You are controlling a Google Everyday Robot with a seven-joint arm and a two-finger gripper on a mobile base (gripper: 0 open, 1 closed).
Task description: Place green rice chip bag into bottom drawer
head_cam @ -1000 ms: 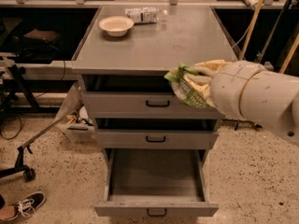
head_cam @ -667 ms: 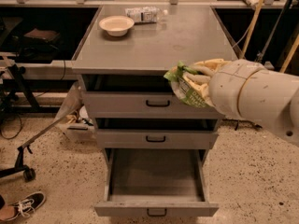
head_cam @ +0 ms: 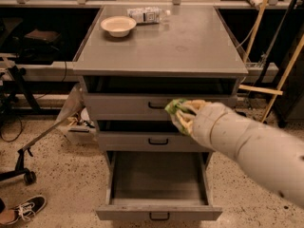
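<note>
The bottom drawer (head_cam: 159,212) is seen pulled open, straight below the gripper (head_cam: 186,116). The green rice chip bag (head_cam: 175,107) is held clamped in the gripper, up at the height of the shallower drawers; a downward lowering is judged to be needed.

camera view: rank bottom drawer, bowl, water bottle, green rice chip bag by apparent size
1. bottom drawer, open, clearly largest.
2. bowl, water bottle and green rice chip bag look alike. The bag, held in the claw before the upper drawers, is nearer the camera, so no ranking.
</note>
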